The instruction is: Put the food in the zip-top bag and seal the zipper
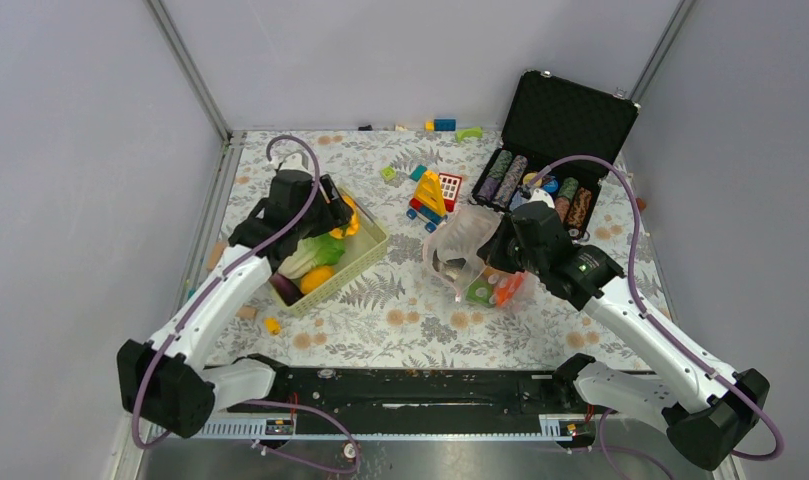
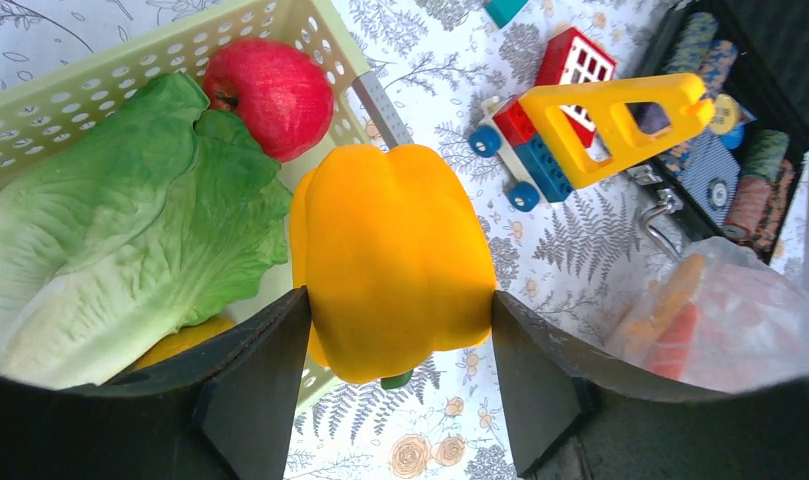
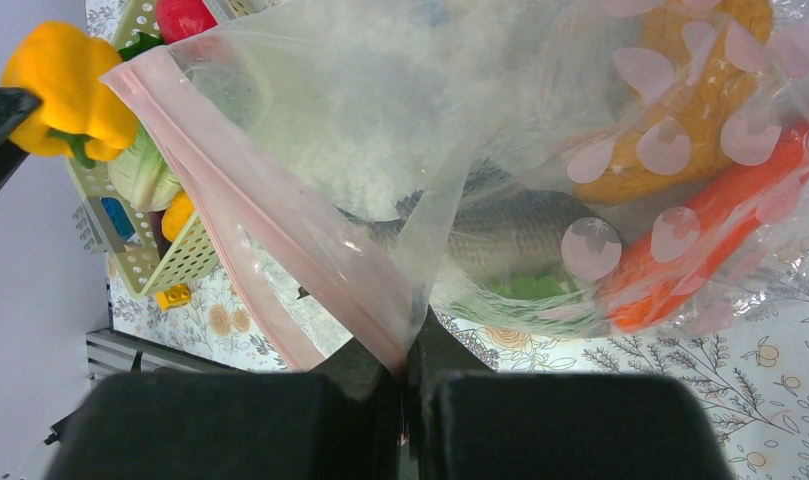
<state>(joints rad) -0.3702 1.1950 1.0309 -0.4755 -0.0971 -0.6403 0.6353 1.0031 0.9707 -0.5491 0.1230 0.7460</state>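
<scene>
1. The left claw (image 2: 400, 310) has its fingers set against both flanks of the yellow pepper (image 2: 395, 270). It pinches the pepper over the rim of the pale green basket (image 2: 100, 75).
2. The pepper's long axis runs across the fingers, with the green stalk end pointing down.
3. A lettuce (image 2: 110, 240) and a red apple (image 2: 270, 95) lie in the basket, not yet bagged.
4. The right claw (image 3: 405, 385) is pressed together on the mouth edge of the zip-top bag (image 3: 380, 130), holding that edge up off the tabletop (image 1: 400, 320).
5. Seen from the right wrist, the zipper (image 3: 250, 200) runs from the claw toward 10 o'clock, and the pepper shows beyond its far end.
6. The bag already holds an orange piece (image 3: 700, 240) and something green, lying low at the closed end.
7. From overhead, the bag lies at about 3 o'clock from the left claw, well apart. A toy truck (image 1: 430, 195) sits off that line, between 2 and 3 o'clock.
8. I'd judge the left arm must carry the pepper across while the right arm only holds. The mouth looks slack, so the pepper could catch on the strip.
</scene>
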